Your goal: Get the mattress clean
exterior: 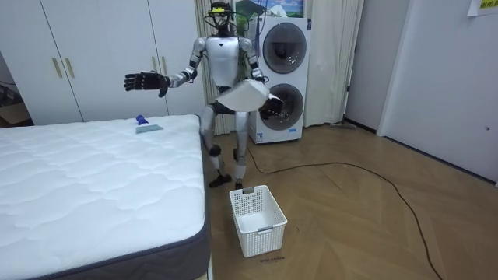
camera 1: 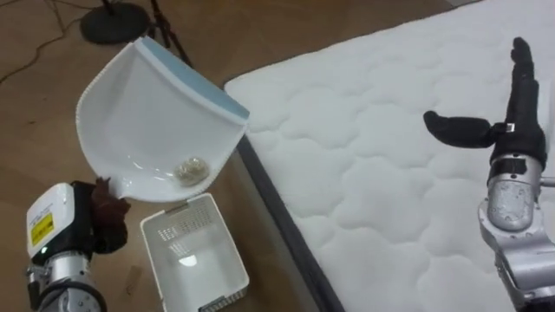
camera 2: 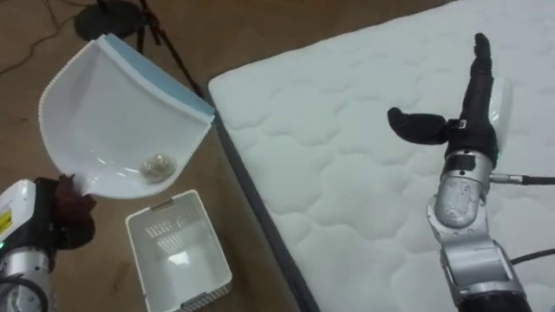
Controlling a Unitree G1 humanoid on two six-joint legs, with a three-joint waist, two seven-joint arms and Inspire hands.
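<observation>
The left hand [camera 1: 106, 215] is clenched round the handle end of a white dustpan [camera 1: 147, 113], dark fingers curled tight at its lowest point. On the forearm behind it sits a yellow label [camera 1: 42, 230]; its print is too small to read. The pan is tilted with its blue-edged lip uppermost, and a small pale crumpled wad [camera 1: 189, 169] lies in the deep end, some way from the hand. Under the pan, on the wooden floor just beside the bed's dark edge, stands a white slotted basket [camera 1: 186, 230], its pale bottom showing.

The right hand [camera 1: 512, 121] is released: fingers straight and pointing away, thumb spread toward the robot's left, holding nothing above the white quilted mattress [camera 1: 364, 130].

The eye views take in the round base of a stand [camera 1: 113, 22] on the floor beyond the pan. The room view shows the robot upright at the bed's far corner, its right arm stretched out to the room view's left. A blue brush [exterior: 144, 124] lies on the mattress near that far edge. Two stacked washers [exterior: 284, 47] stand behind the robot, beside white wardrobes [exterior: 85, 54].
</observation>
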